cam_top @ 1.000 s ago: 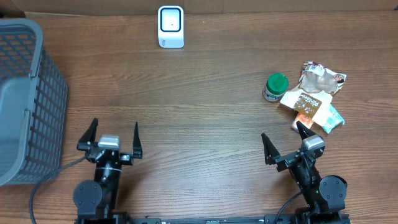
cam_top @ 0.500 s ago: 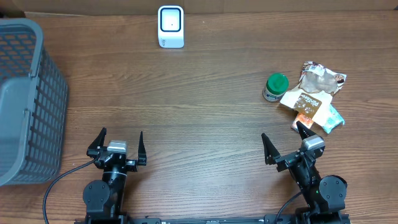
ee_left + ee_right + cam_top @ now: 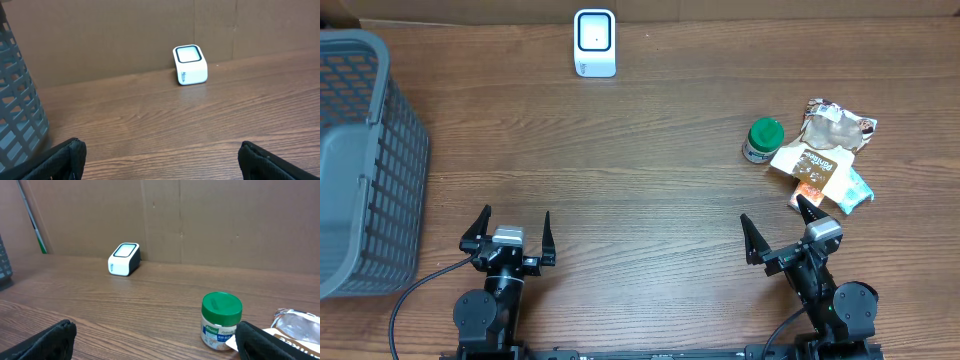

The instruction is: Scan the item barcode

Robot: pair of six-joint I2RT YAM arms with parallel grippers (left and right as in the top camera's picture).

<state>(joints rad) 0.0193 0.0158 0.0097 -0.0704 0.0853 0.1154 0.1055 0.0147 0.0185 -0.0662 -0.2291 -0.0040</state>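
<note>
Snack packets (image 3: 825,160) lie heaped on the right side of a wooden table (image 3: 650,170), an upright green-lidded jar (image 3: 761,140) just beside their left edge. A grey mesh basket (image 3: 390,150) fills the far-left side. At the near edge, the left gripper (image 3: 516,212) and right gripper (image 3: 770,208) are held well above bare wood, well apart, each with fingers spread wide and holding nothing; the right one is near the heap. A small white barcode scanner (image 3: 594,42) stands at the table's back edge, against a cardboard wall.
</note>
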